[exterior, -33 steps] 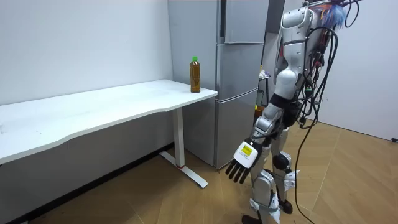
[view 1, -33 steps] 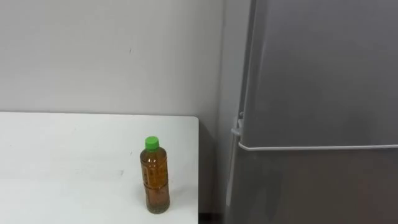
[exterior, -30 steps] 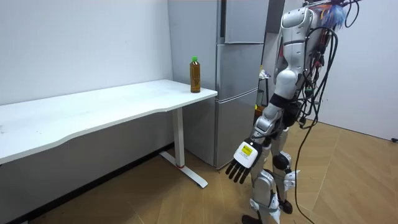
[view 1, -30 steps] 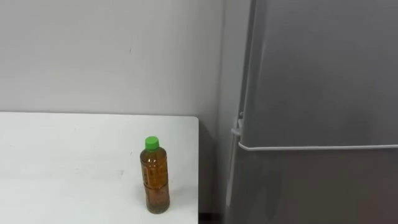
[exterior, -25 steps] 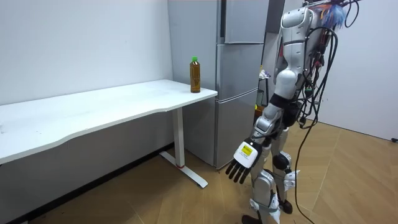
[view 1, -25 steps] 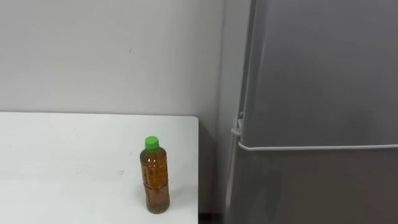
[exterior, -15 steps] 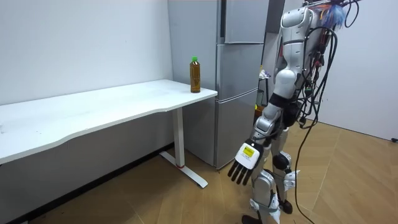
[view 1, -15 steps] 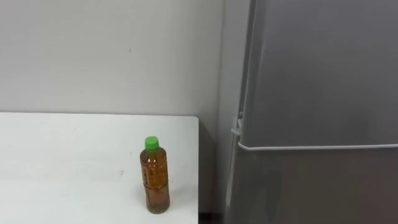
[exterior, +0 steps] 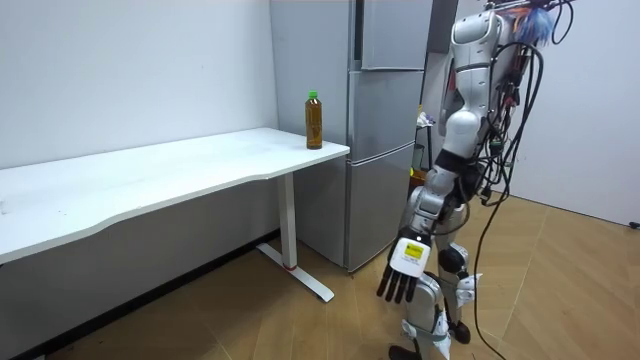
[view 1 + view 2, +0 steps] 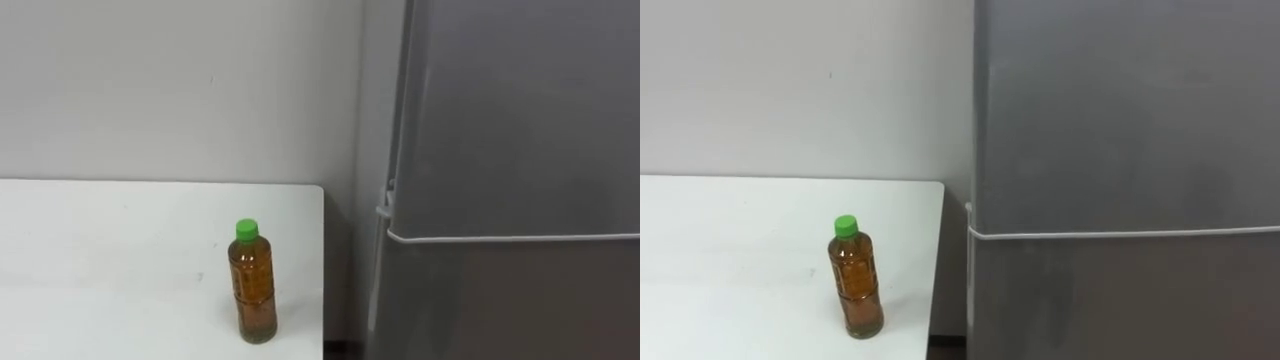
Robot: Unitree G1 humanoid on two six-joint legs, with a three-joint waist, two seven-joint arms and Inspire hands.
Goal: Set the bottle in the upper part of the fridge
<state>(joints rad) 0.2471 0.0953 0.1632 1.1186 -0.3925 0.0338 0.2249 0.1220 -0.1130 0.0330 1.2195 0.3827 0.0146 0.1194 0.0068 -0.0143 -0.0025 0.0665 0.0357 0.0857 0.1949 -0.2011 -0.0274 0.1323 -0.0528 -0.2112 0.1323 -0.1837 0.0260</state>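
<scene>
Upright, green-capped drink bottle (image 10: 254, 288) stands on white tabletop (image 10: 100, 262) beside shut grey fridge (image 10: 500, 140). Robot's left hand (image 9: 407, 260) hangs down, fingers straight, holding nothing.

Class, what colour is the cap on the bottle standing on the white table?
Bright green. The bottle's cap shows best in the left eye view.

No readable text, numbers or signs, on bottle (image 10: 254, 285) or fridge (image 10: 510, 150)

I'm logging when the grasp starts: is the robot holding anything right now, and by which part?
Nothing is held. The bottle stands alone on the table; the left hand hangs open beside the robot's leg.
</scene>
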